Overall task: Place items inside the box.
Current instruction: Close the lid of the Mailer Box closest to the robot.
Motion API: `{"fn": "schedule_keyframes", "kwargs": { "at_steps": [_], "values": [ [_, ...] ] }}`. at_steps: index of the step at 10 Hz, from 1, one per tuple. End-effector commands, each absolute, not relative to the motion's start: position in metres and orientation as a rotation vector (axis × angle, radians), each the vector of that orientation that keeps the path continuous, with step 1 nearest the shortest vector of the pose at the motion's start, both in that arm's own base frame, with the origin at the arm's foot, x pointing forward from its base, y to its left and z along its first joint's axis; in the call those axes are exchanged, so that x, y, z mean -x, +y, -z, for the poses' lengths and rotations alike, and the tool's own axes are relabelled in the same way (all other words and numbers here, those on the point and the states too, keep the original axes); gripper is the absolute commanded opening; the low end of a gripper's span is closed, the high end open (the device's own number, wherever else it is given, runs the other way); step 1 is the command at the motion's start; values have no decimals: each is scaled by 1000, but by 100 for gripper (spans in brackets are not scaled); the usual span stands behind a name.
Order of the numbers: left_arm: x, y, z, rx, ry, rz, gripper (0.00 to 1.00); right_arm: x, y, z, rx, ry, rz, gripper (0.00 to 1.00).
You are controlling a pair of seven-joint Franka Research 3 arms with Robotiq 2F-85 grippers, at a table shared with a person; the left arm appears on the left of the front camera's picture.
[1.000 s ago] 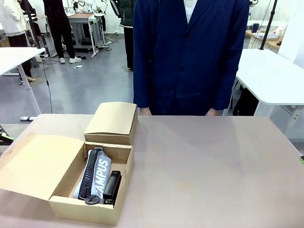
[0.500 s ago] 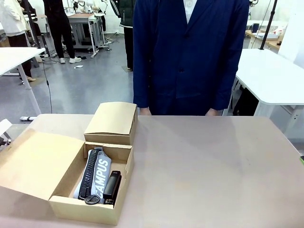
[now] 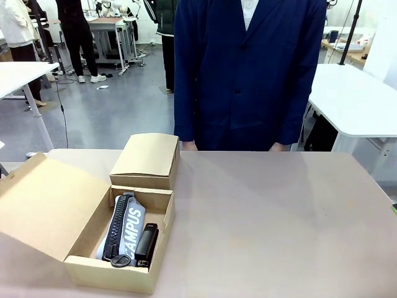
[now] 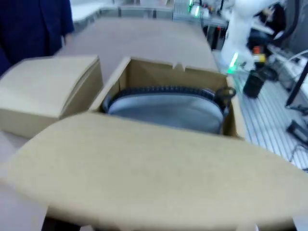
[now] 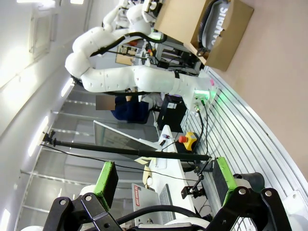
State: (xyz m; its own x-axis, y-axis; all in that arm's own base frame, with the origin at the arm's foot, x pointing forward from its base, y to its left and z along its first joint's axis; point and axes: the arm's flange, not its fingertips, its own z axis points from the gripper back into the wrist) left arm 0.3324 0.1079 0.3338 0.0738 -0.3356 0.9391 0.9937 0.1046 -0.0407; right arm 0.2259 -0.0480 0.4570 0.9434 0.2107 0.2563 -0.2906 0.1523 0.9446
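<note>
Box [image 3: 124,273] holds CAMPUS pouch [image 3: 131,231] — stapler [image 3: 147,243] (flap raised).

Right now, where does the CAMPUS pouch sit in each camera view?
Front: CAMPUS pouch in the open box, lower left.
Left wrist: upper middle, behind the raised flap.
Right wrist: top edge, lettering sideways.
Shared landmark: the box.

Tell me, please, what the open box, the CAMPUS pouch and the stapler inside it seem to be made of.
The open box looks like plain brown cardboard, matte, with folded flaps and raw cut edges. The light grey CAMPUS pouch appears to be woven fabric with printed white letters and a chunky black zipper, probably plastic. The black stapler looks hard and smooth, plastic or painted metal; the pictures cannot settle which.
</note>
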Motion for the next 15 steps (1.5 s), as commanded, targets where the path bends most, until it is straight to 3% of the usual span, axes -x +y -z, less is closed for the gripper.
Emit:
{"fn": "schedule_keyframes", "kwargs": {
  "at_steps": [1,4,8,15],
  "values": [
    [-310,84,-353,971,-1032,1238,100,-227,-49,-461,-1383,-87,-374,100],
    [-295,35,-377,1104,-1019,1253,100,-227,-49,-461,-1383,-87,-374,100],
    [-276,-41,-362,1180,-906,1345,100,-227,-49,-461,-1383,-87,-374,100],
    [-224,-101,-297,1029,-803,1496,100,-227,-49,-461,-1383,-87,-374,100]
  ]
}}
